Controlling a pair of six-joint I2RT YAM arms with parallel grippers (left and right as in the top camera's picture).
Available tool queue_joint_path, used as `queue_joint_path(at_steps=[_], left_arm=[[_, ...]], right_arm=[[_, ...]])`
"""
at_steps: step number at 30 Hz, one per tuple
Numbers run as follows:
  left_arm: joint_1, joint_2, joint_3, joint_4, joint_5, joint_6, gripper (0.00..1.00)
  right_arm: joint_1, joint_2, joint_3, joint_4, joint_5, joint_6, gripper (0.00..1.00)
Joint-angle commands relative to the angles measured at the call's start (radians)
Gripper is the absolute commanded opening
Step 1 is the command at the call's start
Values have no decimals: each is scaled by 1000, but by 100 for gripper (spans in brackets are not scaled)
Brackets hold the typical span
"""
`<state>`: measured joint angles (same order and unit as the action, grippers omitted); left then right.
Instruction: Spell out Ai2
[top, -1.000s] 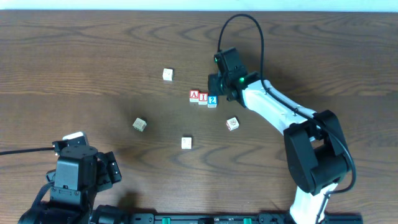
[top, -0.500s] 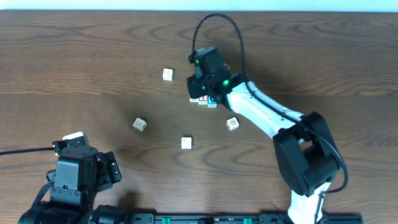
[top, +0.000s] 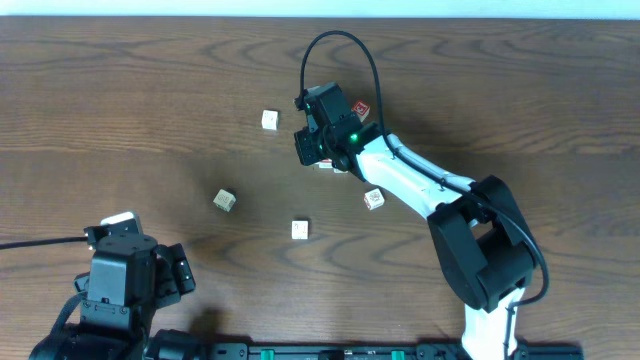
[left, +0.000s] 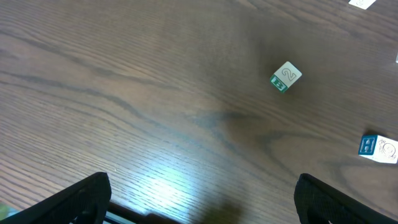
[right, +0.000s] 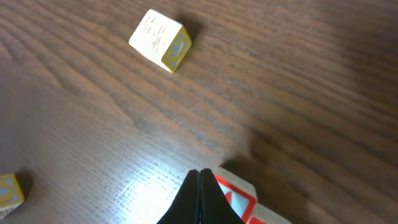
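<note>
The dark wood surface (top: 120, 90) fills pretty much the whole shot. The right arm (top: 420, 185) reaches from 5 o'clock up to just above the middle, and the left arm (top: 120, 285) sits tucked down at 7 o'clock.

The right hand (right: 200, 180) has its fingers pressed together with nothing between them. The left hand (left: 202, 186) has its fingers spread wide over bare wood, holding nothing.

From overhead the Ai2 cubes (top: 330, 164) are mostly hidden under the right hand, with only a sliver peeking out on its 6 o'clock side. On the right wrist camera we get one red-framed cube (right: 239, 198) just at 4 o'clock of the fingertips. We can't tell if they touch, and we can't read the letter.

There are loose ones too. A yellow-sided cube (right: 160, 40) lies at 11 o'clock of those fingertips, well apart. A red-marked cube (top: 373, 199) sits right beside the right arm. A cube with a green 2 (left: 286, 76) shows on the left wrist camera at 2 o'clock.
</note>
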<state>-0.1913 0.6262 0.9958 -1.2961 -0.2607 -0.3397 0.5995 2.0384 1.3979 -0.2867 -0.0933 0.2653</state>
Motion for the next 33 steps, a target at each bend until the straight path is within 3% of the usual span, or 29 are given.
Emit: queue_joint_path(at_steps=[1, 33], left_arm=[[3, -3, 4, 1, -1, -4, 95], [3, -3, 4, 1, -1, -4, 96]], right_arm=[[-1, 27, 16, 11, 42, -8, 1], [-36, 75, 21, 4, 51, 18, 1]])
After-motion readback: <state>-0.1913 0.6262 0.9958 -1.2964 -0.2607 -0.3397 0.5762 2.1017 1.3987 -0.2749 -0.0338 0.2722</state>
